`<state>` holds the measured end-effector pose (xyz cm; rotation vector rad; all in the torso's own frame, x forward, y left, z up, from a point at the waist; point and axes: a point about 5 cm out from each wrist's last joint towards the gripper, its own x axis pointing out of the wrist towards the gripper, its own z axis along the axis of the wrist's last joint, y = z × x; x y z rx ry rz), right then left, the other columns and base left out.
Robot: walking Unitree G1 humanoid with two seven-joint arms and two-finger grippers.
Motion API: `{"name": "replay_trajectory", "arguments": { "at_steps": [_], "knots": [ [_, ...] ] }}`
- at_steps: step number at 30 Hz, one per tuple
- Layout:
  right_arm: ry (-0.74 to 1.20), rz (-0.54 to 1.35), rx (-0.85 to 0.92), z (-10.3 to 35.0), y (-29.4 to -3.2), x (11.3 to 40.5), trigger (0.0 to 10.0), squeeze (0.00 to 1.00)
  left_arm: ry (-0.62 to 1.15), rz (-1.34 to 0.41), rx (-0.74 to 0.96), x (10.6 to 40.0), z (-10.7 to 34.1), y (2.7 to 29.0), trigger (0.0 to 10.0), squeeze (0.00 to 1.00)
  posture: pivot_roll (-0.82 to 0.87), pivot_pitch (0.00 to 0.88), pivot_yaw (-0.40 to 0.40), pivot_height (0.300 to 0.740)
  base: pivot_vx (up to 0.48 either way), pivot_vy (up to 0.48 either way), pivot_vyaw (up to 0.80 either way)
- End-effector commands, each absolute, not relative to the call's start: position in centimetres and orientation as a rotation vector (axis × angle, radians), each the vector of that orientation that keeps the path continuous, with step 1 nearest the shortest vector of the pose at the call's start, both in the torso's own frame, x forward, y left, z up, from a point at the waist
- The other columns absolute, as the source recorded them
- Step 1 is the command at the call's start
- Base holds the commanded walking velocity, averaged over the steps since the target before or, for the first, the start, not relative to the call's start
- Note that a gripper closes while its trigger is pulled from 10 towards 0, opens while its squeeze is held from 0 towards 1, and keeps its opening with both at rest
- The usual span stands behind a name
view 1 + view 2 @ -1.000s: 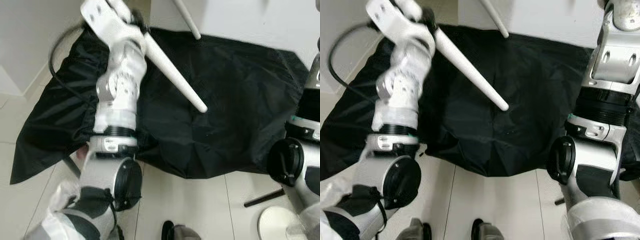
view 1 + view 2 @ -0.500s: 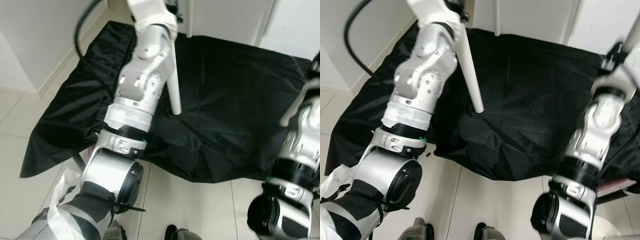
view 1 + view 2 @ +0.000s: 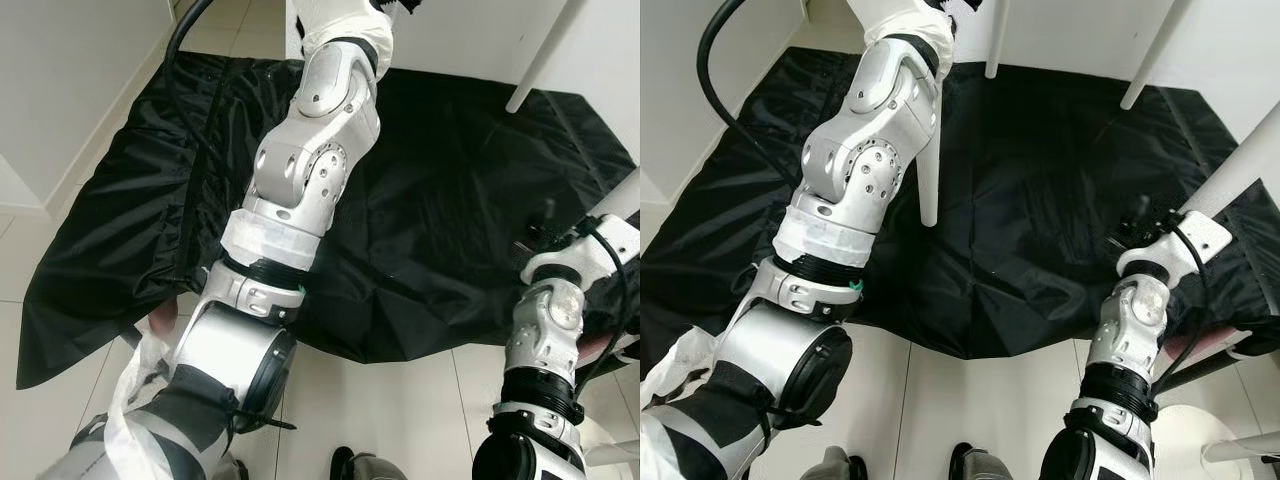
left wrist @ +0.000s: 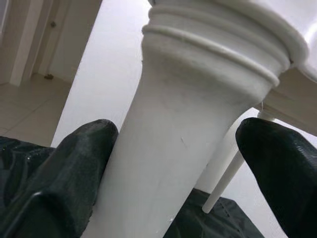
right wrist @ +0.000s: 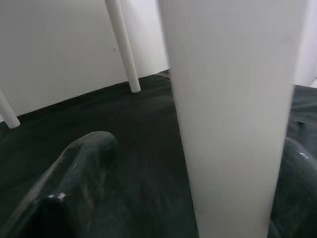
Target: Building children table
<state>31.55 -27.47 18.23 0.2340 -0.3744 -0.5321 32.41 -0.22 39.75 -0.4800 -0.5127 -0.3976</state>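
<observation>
A small white desk stands over a black sheet (image 3: 1040, 200) spread on a table above the pale tiled floor (image 3: 400, 410), with its white legs coming down onto or toward the sheet. The left arm reaches up and forward, and the left claw (image 4: 173, 163) has its 2 black fingers (image 4: 64, 168) on either side of the thick upper end of a white leg (image 3: 928, 185), just under the ringed collar where the leg meets the desk top; 1 finger touches the leg, the other stands a little apart from it, so the claw is open around the leg. That leg hangs nearly upright with its tip just above the sheet. The right claw (image 5: 183, 178) is at another white leg (image 3: 1250, 160) on the robot's right, its fingers (image 5: 74, 168) spread on both sides of the shaft, open around it. 2 more legs (image 3: 992, 40) stand at the far edge of the sheet by the white wall.
</observation>
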Motion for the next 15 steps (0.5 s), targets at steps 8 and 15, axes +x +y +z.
{"name": "replay_trajectory", "arguments": {
  "at_steps": [8, 15],
  "knots": [
    [-0.465, -0.413, 0.205, 19.1, -25.4, 31.3, 10.0, 0.0, -0.564, -0.788, -0.293, 30.1, 37.8, -2.4, 10.0, 1.0, 0.01, 0.132, -0.019, 0.74, 0.0, 0.0, 0.0],
    [-0.5, -0.406, 0.186, 19.1, -25.3, 30.5, 10.0, 0.0, -0.538, -0.837, -0.169, 30.2, 35.1, -1.4, 10.0, 0.0, 0.01, 0.128, -0.023, 0.74, 0.0, 0.0, 0.0]
  ]
}}
